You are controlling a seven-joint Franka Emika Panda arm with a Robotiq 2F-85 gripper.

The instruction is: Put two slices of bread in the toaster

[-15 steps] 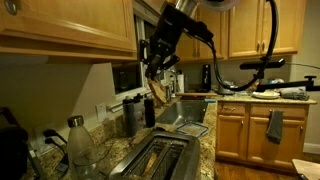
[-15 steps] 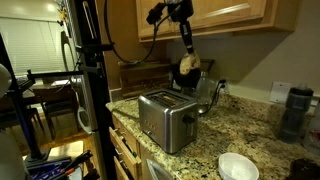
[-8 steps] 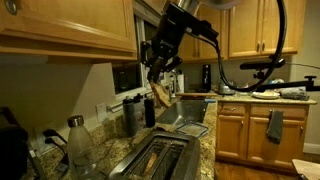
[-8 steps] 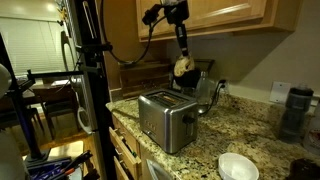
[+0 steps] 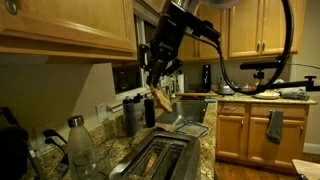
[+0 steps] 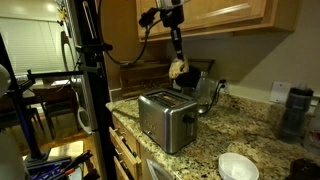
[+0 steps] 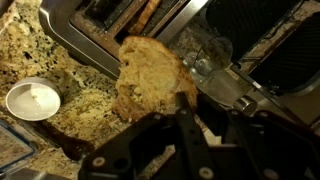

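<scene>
My gripper [image 5: 158,80] is shut on a slice of bread [image 5: 161,97], pale tan with brown patches, and holds it in the air well above the counter. The slice also shows in an exterior view [image 6: 179,69] and in the wrist view [image 7: 150,75], hanging from the jaws [image 7: 190,110]. The shiny steel toaster [image 6: 167,117] stands on the counter below; its two long dark slots show in an exterior view [image 5: 155,160]. In the wrist view the toaster's top [image 7: 110,20] lies beyond the slice. A second slice stands in a toaster slot.
A white bowl [image 6: 238,166] sits on the granite counter [image 6: 215,135] near the toaster; it also shows in the wrist view [image 7: 32,98]. A glass bottle [image 5: 80,145], dark jars [image 5: 132,115], a silvery tray [image 5: 185,127] and wooden cabinets [image 5: 70,25] surround the area.
My gripper has moved sideways and slightly down with the slice of bread. Nothing else has moved.
</scene>
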